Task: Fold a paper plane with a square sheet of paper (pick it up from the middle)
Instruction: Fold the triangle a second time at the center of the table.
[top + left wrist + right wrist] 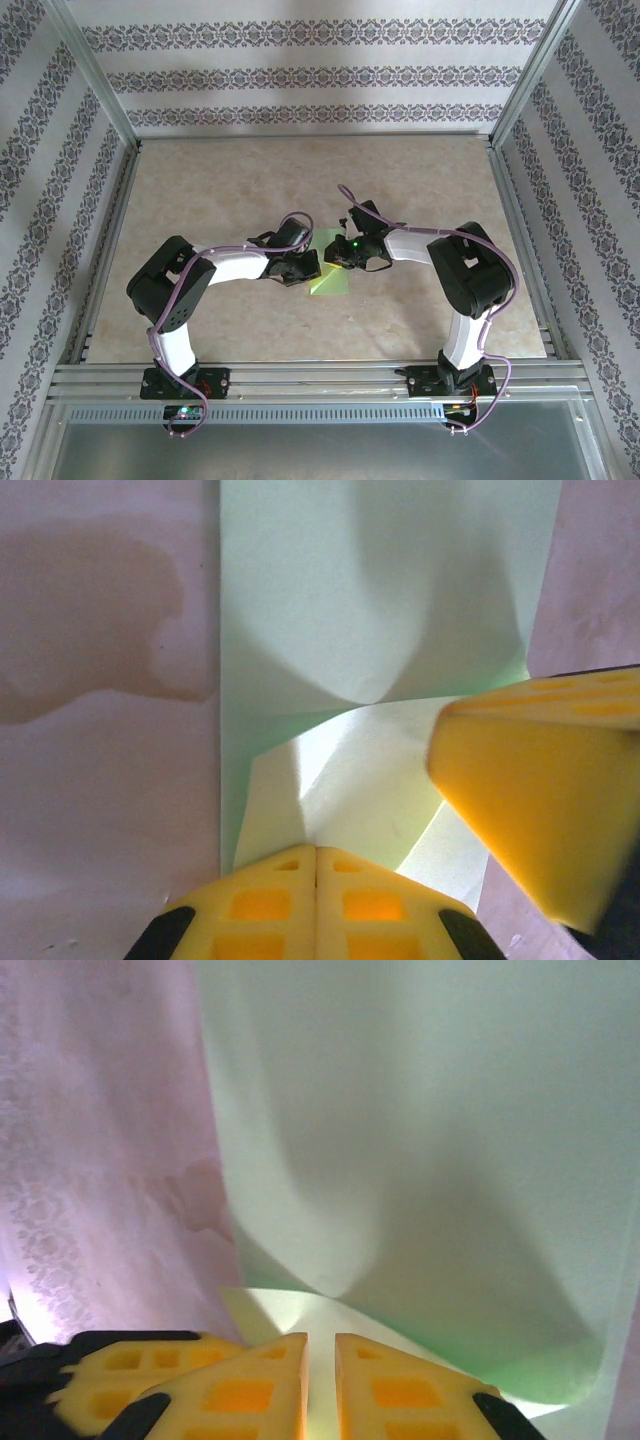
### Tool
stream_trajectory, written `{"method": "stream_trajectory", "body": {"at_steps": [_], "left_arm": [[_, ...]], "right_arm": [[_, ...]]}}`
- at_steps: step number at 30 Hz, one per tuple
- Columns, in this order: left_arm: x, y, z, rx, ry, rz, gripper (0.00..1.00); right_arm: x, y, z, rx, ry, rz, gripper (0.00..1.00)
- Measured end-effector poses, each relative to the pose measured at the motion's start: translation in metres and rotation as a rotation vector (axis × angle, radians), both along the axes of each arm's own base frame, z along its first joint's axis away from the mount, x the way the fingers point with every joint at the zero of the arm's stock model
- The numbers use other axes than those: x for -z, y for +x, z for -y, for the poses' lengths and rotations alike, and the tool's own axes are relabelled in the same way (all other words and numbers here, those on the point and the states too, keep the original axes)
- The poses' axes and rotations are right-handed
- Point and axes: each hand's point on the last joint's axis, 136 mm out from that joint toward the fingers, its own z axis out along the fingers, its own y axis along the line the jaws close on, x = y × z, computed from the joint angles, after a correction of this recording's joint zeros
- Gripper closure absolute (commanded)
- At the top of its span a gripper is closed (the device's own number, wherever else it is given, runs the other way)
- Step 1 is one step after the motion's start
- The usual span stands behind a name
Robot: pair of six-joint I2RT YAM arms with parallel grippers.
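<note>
Beige marble tbl (pixel 420 190), patterned walls (pixel 300 75); L hand (pixel 316 858), R hand (pixel 320 1345) both clamped on green sheet (pixel 331 281).

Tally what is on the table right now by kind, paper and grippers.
Light green square sheet of paper: 1
Grippers: 2, the left gripper and the right gripper, both pinching the sheet
Total: 3

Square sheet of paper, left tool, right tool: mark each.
square sheet of paper (pixel 331 280), top view, bright near part
left tool (pixel 317 860), left wrist view, fingertip seam
right tool (pixel 320 1348), right wrist view, fingertip gap
</note>
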Motion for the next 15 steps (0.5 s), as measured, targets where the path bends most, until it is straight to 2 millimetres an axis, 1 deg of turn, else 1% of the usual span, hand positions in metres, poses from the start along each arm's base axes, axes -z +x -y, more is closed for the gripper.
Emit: {"method": "stream_trajectory", "body": {"at_steps": [3, 6, 8, 12, 15], "left_arm": [[0.000, 0.000, 0.000, 0.000, 0.000, 0.000, 0.97], [0.000, 0.000, 0.000, 0.000, 0.000, 0.000, 0.98], [0.000, 0.000, 0.000, 0.000, 0.000, 0.000, 0.98], [0.000, 0.000, 0.000, 0.000, 0.000, 0.000, 0.99], [0.000, 0.000, 0.000, 0.000, 0.001, 0.000, 1.00]], "right_arm": [[-0.012, 0.001, -0.002, -0.002, 0.017, 0.024, 0.85], [-0.017, 0.000, -0.002, -0.004, 0.024, 0.038, 0.86], [-0.015, -0.004, -0.002, -0.009, 0.020, 0.031, 0.88], [-0.006, -0.018, -0.006, -0.033, 0.008, 0.005, 0.91], [-0.001, -0.023, -0.009, -0.039, 0.003, -0.012, 0.91]]}}
